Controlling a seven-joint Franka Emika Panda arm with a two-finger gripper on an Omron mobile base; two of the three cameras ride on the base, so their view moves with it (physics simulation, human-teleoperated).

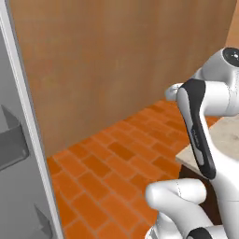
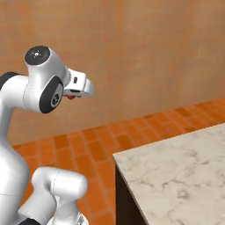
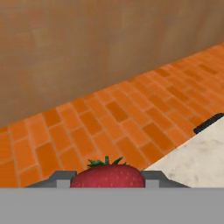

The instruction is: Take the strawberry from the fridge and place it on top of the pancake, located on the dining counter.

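With the gripper point(image 3: 107, 183) clamped on the strawberry point(image 3: 107, 176), carry it level over the surface point(image 2: 176, 171) toward the pancake, avoiding any squeeze or tilt.

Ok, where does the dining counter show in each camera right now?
Left base view: dining counter, corner at the right edge, behind the arm.
Right base view: counter, lower right.
Hand view: counter, lower right, beside the strawberry.
Shared landmark: orange brick floor meeting the brown wall.
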